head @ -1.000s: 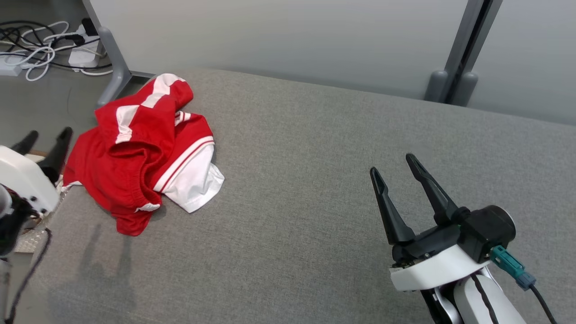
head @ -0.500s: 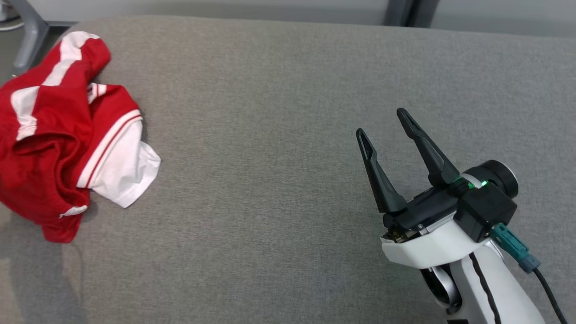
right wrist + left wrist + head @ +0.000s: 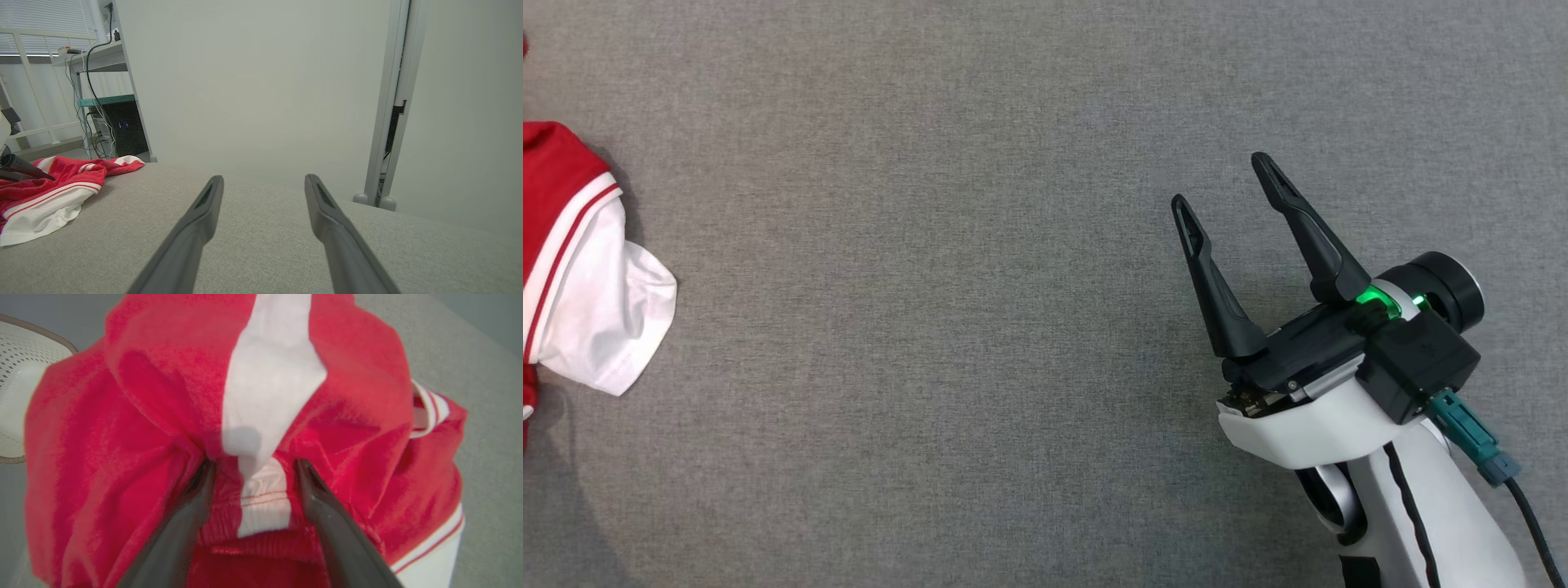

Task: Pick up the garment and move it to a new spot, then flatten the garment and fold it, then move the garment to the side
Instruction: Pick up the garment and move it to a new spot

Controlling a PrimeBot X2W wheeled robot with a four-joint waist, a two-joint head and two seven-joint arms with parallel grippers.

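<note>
The garment [image 3: 580,269] is a crumpled red piece with white stripes and a white hem, lying on the grey padded surface [image 3: 947,327] at the head view's far left edge. In the left wrist view the garment [image 3: 135,416] is very close. My left gripper [image 3: 253,467] is open, its fingertips [image 3: 204,473] pushed into the cloth with a white-striped fold between them. My right gripper [image 3: 1217,178] hovers open over bare surface at the right, far from the garment. The right wrist view has my right gripper [image 3: 263,179] holding nothing and the garment [image 3: 53,192] at the left.
A white perforated basket [image 3: 16,375] stands beyond the garment, off the surface's edge. Pale partition panels and a grey post [image 3: 392,102] rise behind the surface. A desk with cables and a dark computer case [image 3: 118,126] stands at the back left.
The head camera has tilted down and swung right, so the garment has slid to the picture's left edge and the left gripper has left it. The right gripper stays open, but has moved sideways and lower.
</note>
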